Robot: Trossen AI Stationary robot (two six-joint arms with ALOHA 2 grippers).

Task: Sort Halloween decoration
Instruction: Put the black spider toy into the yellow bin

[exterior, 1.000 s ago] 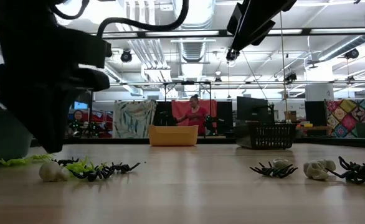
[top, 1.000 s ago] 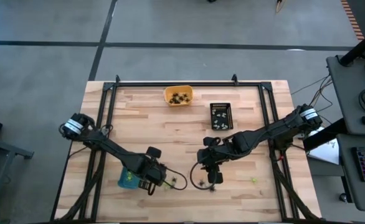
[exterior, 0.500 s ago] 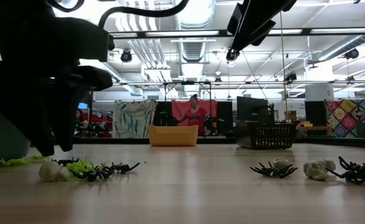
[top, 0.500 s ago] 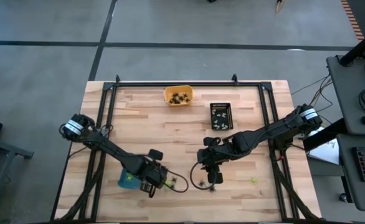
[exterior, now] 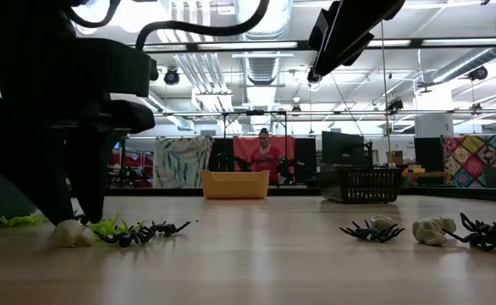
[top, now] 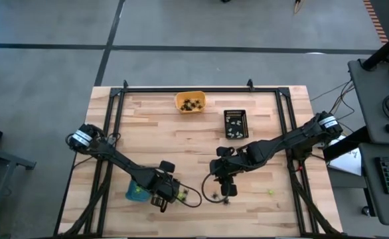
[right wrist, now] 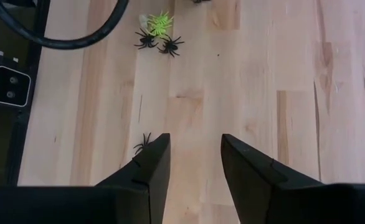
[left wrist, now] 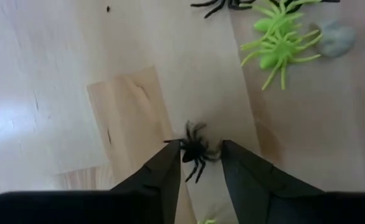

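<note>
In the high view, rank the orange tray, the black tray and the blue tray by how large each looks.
1. Orange tray, widest outline.
2. Black tray, narrower; close to the orange one.
Blue tray: unranked, since the left arm covers much of it and only part shows.

Your left gripper [left wrist: 200, 155] sits low near the front edge, fingers [left wrist: 164, 168] parted with a gap between the tips. Your right gripper [right wrist: 192, 152] hangs mid-table, pointing down, fingers apart, nothing between them.
</note>
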